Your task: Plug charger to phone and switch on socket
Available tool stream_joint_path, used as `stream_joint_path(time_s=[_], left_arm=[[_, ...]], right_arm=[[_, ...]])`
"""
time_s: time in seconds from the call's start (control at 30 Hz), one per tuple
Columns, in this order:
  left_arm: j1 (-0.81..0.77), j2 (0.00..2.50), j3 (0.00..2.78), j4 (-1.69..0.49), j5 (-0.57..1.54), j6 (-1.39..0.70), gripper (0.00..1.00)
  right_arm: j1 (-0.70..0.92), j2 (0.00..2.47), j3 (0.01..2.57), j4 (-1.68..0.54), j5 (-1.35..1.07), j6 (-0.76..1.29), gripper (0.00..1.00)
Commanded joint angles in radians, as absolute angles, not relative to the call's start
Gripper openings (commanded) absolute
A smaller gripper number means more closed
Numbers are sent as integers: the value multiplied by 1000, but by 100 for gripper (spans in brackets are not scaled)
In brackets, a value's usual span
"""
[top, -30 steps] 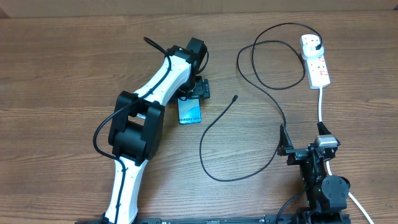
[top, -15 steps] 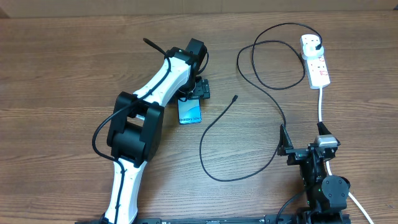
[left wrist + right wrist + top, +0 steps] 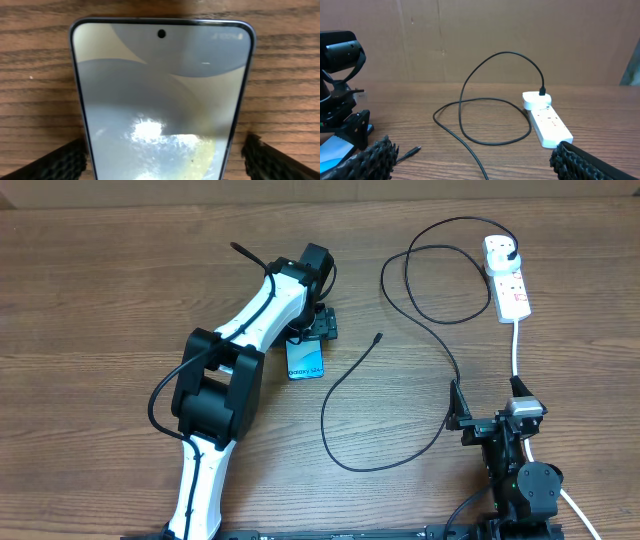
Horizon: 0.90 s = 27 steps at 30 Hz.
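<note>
The phone (image 3: pixel 307 359) lies flat on the table with its blue screen up, and it fills the left wrist view (image 3: pixel 160 100). My left gripper (image 3: pixel 320 326) (image 3: pixel 160 162) is low over its far end, open. One pad (image 3: pixel 55 162) stands on each side of the phone, with a gap to each edge. The charger (image 3: pixel 400 395) loops across the table. Its connector tip (image 3: pixel 378 337) (image 3: pixel 412 149) lies loose to the right of the phone, and its plug (image 3: pixel 512 252) (image 3: pixel 542 92) sits in the white socket (image 3: pixel 508 283) (image 3: pixel 547 125). My right gripper (image 3: pixel 487 404) (image 3: pixel 472 160) is open and empty near the front edge.
The socket's thick white cord (image 3: pixel 515 350) runs toward the front, past my right arm. A brown cardboard wall (image 3: pixel 520 35) stands behind the table. The left arm (image 3: pixel 230 370) stretches diagonally across the left half of the table.
</note>
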<state>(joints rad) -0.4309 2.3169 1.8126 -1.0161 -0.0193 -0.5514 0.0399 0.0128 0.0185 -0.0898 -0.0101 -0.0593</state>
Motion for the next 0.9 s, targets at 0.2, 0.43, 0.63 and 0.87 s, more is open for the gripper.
stream_joint_path(time_s=[0.2, 0.43, 0.63, 0.87], left_arm=[[-447, 2449, 1729, -1029, -3, -562, 81], [-447, 2449, 1729, -1037, -1, -565, 84], [-447, 2449, 1729, -1059, 1, -565, 83], [-447, 2449, 1729, -1064, 1, -565, 79]], right_arm=[[44, 3, 9, -84, -1, -56, 100], [44, 3, 9, -84, -1, -56, 100], [44, 3, 9, -84, -1, -56, 100], [44, 3, 9, -84, -1, -56, 100]])
